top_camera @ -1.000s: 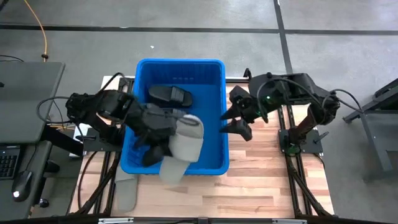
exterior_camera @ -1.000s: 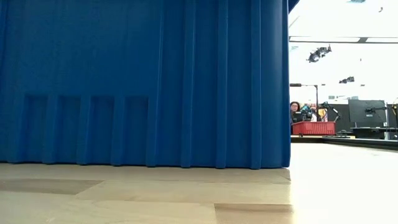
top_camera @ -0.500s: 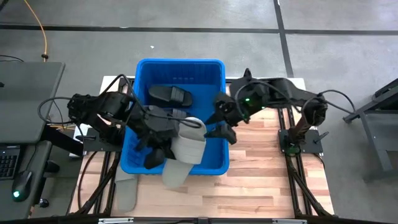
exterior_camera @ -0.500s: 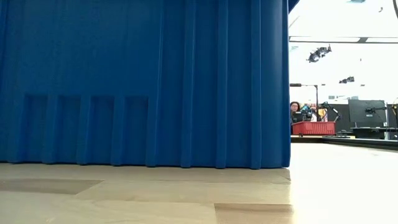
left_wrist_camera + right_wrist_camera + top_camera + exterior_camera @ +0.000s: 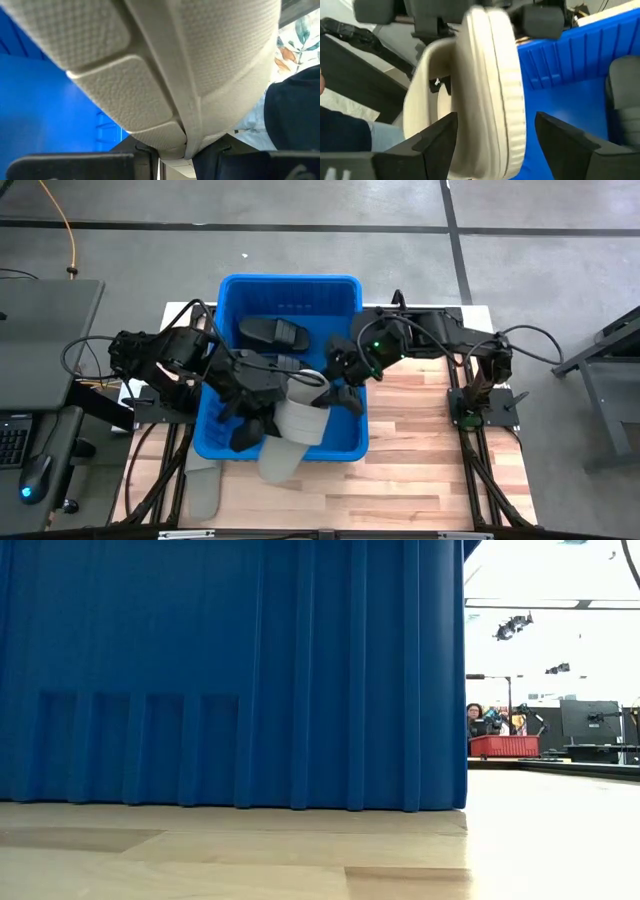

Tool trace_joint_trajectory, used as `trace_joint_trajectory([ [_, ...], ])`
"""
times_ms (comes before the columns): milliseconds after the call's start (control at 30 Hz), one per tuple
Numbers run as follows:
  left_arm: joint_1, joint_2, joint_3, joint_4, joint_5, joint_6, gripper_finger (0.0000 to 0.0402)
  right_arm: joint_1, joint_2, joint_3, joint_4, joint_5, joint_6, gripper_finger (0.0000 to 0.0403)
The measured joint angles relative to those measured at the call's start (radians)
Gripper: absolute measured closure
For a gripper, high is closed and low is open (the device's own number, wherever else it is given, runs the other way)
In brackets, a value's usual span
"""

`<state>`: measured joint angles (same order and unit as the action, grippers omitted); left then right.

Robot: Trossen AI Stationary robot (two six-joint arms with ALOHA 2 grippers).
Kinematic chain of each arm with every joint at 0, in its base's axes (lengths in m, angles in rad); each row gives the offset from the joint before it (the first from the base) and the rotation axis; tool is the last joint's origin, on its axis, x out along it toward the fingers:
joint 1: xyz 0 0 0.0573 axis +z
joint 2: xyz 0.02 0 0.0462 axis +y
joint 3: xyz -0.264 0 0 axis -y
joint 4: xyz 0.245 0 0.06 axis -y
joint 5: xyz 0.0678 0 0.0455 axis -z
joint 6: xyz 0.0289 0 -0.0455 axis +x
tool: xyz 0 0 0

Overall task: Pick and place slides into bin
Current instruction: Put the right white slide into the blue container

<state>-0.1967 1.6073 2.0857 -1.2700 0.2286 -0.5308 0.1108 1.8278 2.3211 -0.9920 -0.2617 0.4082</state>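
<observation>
Two claws meet over the blue bin (image 5: pixel 345 290). The left gripper (image 5: pixel 285 385) is clenched on a light grey slide (image 5: pixel 300 412) held above the bin's near wall; the right gripper (image 5: pixel 340 380), fingers spread, straddles that slide's far end. A black slide (image 5: pixel 272 332) lies inside, beyond both.

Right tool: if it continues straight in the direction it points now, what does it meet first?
Probably the light grey slide that the left tool holds over the bin. The right tool is open, fingers either side of it; remaining distance is unclear.
</observation>
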Motion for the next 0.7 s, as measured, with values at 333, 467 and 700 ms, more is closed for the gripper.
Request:
trace_joint_trajectory([
  [333,0.000,0.000,0.000,-0.022,-0.001,-0.004,0.0334,0.000,-0.002,0.000,0.021,0.041,-0.009,0.0208],
  [467,0.000,0.000,0.000,-0.014,-0.006,-0.004,0.0333,0.000,0.002,0.000,0.017,0.026,0.005,0.0297],
  [700,-0.002,0.001,0.000,-0.026,-0.058,-0.037,0.0330,0.021,0.007,0.001,0.001,0.116,0.019,0.0389],
])
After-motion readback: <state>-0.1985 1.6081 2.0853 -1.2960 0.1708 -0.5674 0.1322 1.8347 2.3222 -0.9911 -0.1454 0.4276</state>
